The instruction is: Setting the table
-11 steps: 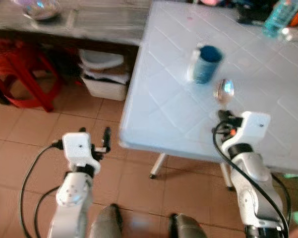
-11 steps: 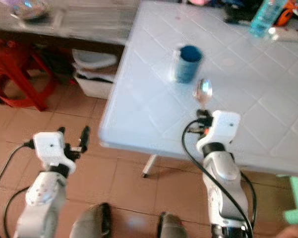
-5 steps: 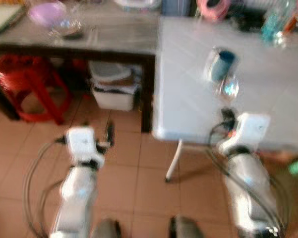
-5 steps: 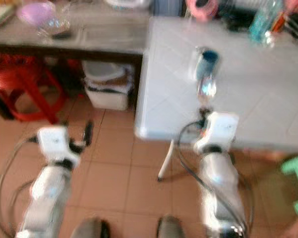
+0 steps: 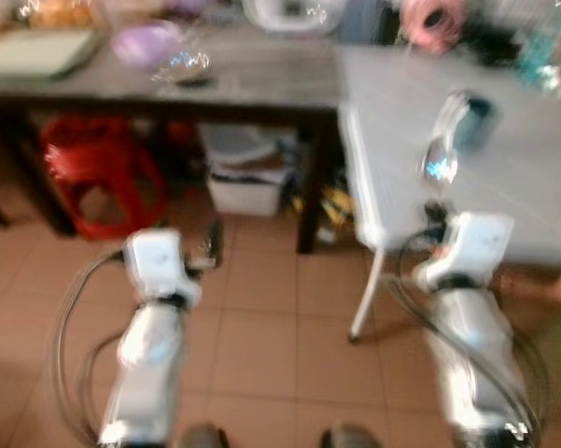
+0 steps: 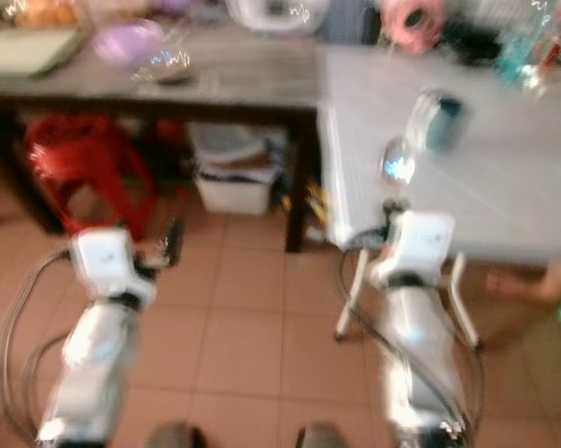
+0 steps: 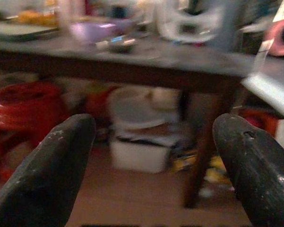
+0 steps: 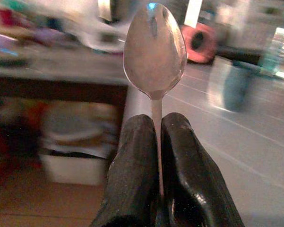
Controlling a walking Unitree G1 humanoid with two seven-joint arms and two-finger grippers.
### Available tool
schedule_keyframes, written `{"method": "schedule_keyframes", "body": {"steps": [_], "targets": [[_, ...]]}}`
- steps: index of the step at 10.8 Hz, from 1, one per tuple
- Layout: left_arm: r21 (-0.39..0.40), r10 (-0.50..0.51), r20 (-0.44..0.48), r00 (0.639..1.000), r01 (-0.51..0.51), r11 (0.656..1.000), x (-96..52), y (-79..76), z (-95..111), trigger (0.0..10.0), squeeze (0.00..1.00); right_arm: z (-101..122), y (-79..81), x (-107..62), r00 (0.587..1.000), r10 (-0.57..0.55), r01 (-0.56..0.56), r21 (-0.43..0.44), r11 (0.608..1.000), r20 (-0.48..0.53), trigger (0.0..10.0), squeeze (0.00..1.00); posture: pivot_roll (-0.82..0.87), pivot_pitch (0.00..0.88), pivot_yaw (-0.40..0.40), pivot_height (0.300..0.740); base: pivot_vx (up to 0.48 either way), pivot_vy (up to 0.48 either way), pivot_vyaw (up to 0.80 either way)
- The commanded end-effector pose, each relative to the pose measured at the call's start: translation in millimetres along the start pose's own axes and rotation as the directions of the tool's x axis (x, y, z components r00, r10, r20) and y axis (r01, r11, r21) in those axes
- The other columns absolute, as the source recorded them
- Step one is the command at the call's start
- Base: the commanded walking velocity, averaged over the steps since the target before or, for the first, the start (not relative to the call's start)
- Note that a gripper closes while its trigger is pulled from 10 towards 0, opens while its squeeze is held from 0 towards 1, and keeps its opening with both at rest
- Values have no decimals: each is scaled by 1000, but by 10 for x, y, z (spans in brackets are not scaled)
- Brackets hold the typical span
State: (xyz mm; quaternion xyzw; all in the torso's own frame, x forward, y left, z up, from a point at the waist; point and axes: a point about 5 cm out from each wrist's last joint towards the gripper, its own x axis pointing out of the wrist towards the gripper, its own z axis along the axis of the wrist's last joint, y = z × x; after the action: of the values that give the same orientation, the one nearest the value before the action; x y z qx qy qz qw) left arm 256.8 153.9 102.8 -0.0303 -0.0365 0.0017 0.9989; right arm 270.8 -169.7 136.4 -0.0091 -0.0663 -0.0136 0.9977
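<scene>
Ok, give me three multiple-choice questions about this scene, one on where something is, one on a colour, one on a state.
1. Where is the blue cup?
A. on the white table
B. on the floor
C. on the red stool

2. What colour is the bowl on the dark wooden table?
A. green
B. purple
C. black

3. What state is the right pincer in?
A. open and empty
B. shut on a fork
C. shut on the spoon

Answers: 1 A, the cup stands on the white tabletop. 2 B, the bowl looks pale purple. 3 C, the right wrist view shows both black fingers clamped on the spoon's handle, bowl end up.
</scene>
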Motion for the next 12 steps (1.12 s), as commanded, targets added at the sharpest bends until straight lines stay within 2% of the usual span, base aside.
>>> {"method": "schedule_keyframes", "body": {"steps": [1, 2, 3, 4, 6, 9, 10, 11, 12], "targets": [[-19, -33, 12, 999, 34, 999, 22, -100, 21, 10000, 1000, 48, -93, 15, 999, -28, 28, -22, 999, 24, 10000, 0, -48, 50, -6, 740, 371, 0, 0], [-3, -54, 28, 998, 54, 999, 28, -127, 36, 10000, 1000, 44, -92, 19, 999, -27, 27, -23, 999, 27, 10000, 0, -49, 50, -5, 740, 398, 0, 0], [-11, -70, 35, 997, 70, 997, 26, -145, 41, 10000, 0, 41, -99, 18, 999, -28, 29, -24, 999, 29, 10000, 0, -50, 51, -5, 740, 311, 0, 0], [-17, -83, 43, 996, 84, 996, 15, -155, 49, 10000, 0, 34, -100, 12, 999, -28, 29, -26, 999, 27, 10000, 0, -49, 56, -6, 740, 480, 0, 0], [-32, -68, 47, 997, 69, 997, -5, -142, 48, 0, 0, 33, -98, 9, 999, -25, 26, -27, 999, 25, 10000, 0, -48, 62, -8, 740, 480, 0, 0], [-32, -67, 48, 997, 69, 997, -6, -141, 49, 0, 0, 32, -96, 8, 999, -23, 24, -27, 999, 25, 10000, 0, -48, 62, -8, 740, 480, 0, 0], [-33, -75, 45, 996, 76, 997, 6, -146, 47, 10000, 0, 32, -97, 13, 999, -21, 22, -29, 999, 25, 10000, 0, -54, 64, -7, 740, 480, 0, 0], [-19, -67, 39, 997, 68, 998, 13, -141, 43, 10000, 0, 31, -98, 13, 999, -20, 21, -29, 999, 25, 10000, 0, -54, 65, -6, 740, 480, 0, 0], [-30, -65, 38, 997, 66, 997, 13, -141, 40, 10000, 1000, 30, -98, 13, 1000, -20, 20, -30, 999, 24, 10000, 0, -54, 65, -6, 740, 480, 0, 0]]}}
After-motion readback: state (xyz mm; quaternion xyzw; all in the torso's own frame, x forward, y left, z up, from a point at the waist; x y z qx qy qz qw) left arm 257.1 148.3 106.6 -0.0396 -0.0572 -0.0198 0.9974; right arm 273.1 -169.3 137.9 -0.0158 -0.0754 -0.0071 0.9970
